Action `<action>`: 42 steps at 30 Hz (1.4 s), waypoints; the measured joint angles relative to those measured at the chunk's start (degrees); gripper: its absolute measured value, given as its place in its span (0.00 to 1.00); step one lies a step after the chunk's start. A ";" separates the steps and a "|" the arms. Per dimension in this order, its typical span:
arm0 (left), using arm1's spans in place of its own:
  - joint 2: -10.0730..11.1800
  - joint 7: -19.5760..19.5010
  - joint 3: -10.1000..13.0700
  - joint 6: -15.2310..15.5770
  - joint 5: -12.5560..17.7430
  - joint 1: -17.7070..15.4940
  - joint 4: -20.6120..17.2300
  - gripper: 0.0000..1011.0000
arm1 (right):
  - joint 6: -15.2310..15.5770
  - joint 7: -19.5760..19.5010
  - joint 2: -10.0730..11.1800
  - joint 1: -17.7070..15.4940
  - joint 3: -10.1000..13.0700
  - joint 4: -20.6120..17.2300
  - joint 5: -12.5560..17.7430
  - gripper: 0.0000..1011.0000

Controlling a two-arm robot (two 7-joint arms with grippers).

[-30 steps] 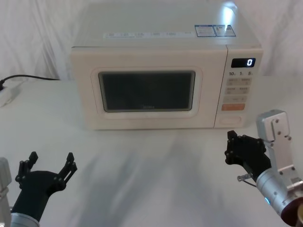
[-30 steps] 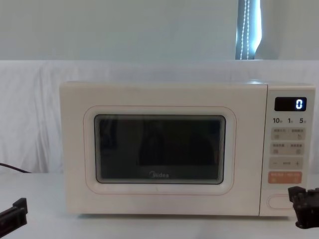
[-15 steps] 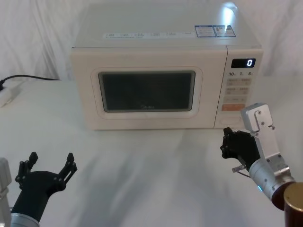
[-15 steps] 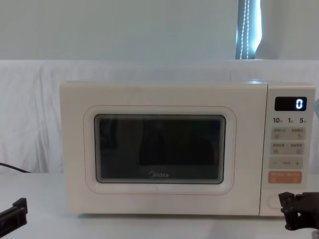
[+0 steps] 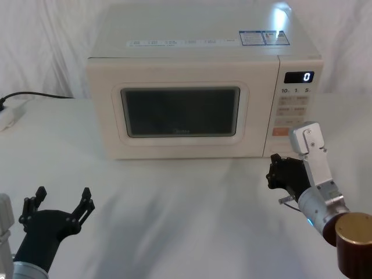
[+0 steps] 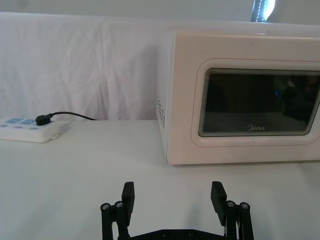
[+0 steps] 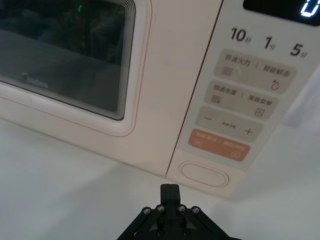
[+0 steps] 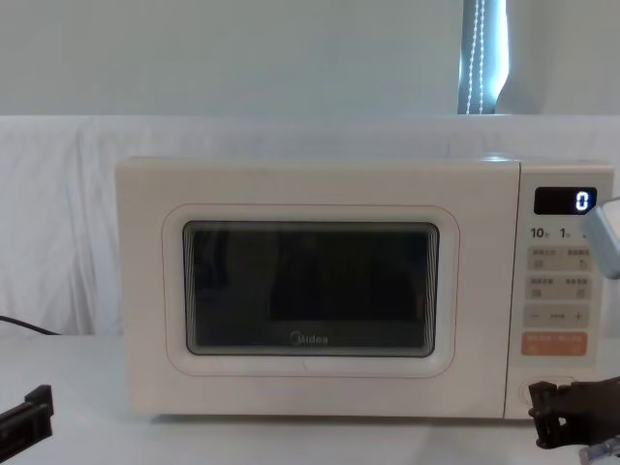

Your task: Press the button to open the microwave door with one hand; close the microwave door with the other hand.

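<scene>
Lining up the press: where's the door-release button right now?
The button sits at the control panel's bottom, under the orange key, just ahead of the right gripper.

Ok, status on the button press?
Right gripper shut, just short of the button. Microwave door closed. Left gripper open, parked low. Nothing in the way.

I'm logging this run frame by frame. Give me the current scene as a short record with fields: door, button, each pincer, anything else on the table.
door: microwave door shut
button: cream pill-shaped button at panel bottom, not yet touched
right pincer: shut, tip pointing at the button, just short of it
left pincer: open, low over the table, well in front of the microwave
display: reads 0
other: power strip with black plug, at the table's left
</scene>
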 joint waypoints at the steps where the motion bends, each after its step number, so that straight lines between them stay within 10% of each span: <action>1: 0.00 0.00 0.00 0.00 0.00 0.00 0.00 0.99 | -0.01 -0.04 -0.09 0.29 0.02 0.42 -0.05 0.00; 42: 0.00 0.00 0.00 0.00 0.00 0.00 0.00 0.99 | -0.57 -1.01 -0.34 7.32 1.73 10.08 -2.97 0.00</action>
